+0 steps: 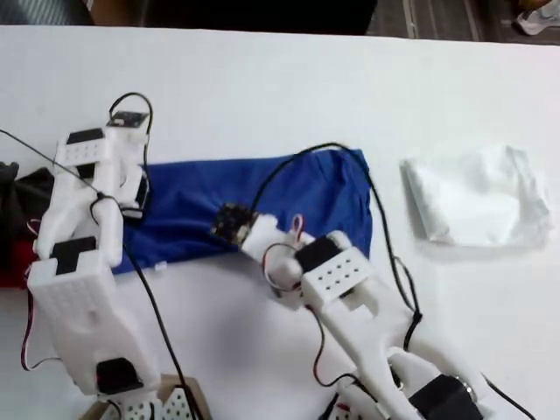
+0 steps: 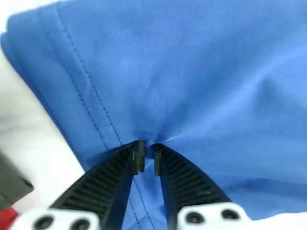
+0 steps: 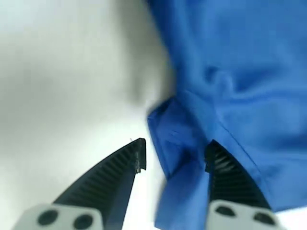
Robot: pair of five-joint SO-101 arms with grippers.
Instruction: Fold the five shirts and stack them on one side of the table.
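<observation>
The white table (image 1: 262, 87) is seen from above, and across its middle a blue shirt (image 1: 201, 197) is laid out flat. Its long axis is set left to right in the high view and slightly tilted, with the wider end pointed toward the right and a little farther from the arms. A folded white shirt (image 1: 477, 197) is placed well apart from it on the right side of the table. At the left edge a dark garment (image 1: 26, 188) and a red garment (image 1: 10, 262) are heaped. The blue shirt's narrower end is pinched between the pressed-together fingers of the left gripper (image 2: 146, 155). The right gripper (image 3: 175, 154) is held spread over the near hem, with a fold of blue cloth between its fingers.
</observation>
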